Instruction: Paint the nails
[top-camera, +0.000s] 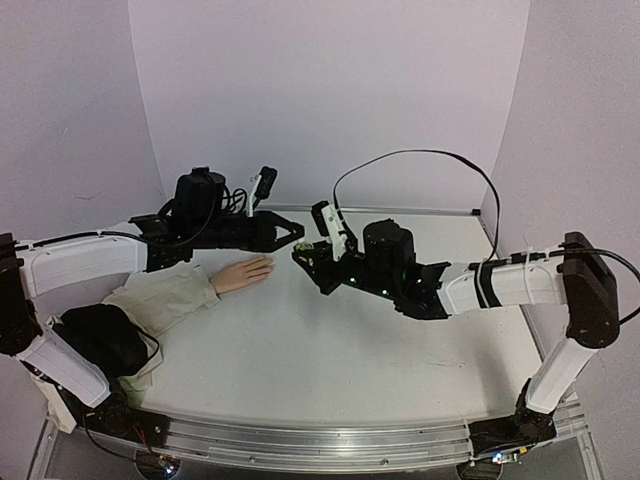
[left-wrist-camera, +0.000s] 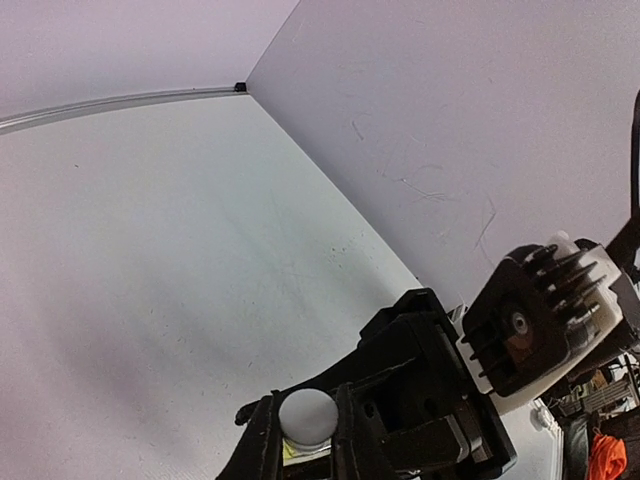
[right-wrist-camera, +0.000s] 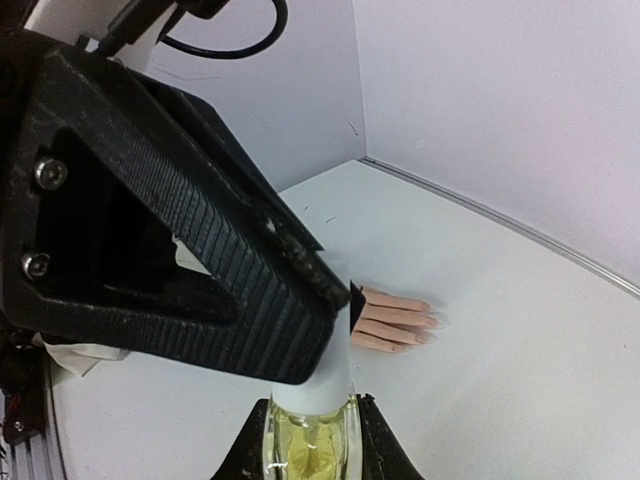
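The pale peach mannequin hand (top-camera: 243, 273) lies flat on the table, its beige sleeve (top-camera: 165, 300) to the left. In the right wrist view its fingers (right-wrist-camera: 393, 318) point right; the nails (right-wrist-camera: 431, 322) are tiny and bare-looking. My right gripper (top-camera: 308, 257) is shut on a small yellowish-green bottle (right-wrist-camera: 308, 448), held above the table right of the hand. My left gripper (top-camera: 293, 233) meets it from the left, shut on the bottle's white cap (left-wrist-camera: 307, 414). The cap also shows in the right wrist view (right-wrist-camera: 336, 378), partly behind a left finger (right-wrist-camera: 200, 250).
Purple walls close the table at the back and both sides. A black cloth (top-camera: 100, 338) lies on the sleeve's end near the left arm. A black cable (top-camera: 420, 155) loops above the right arm. The metal rail (top-camera: 320, 445) runs along the near edge.
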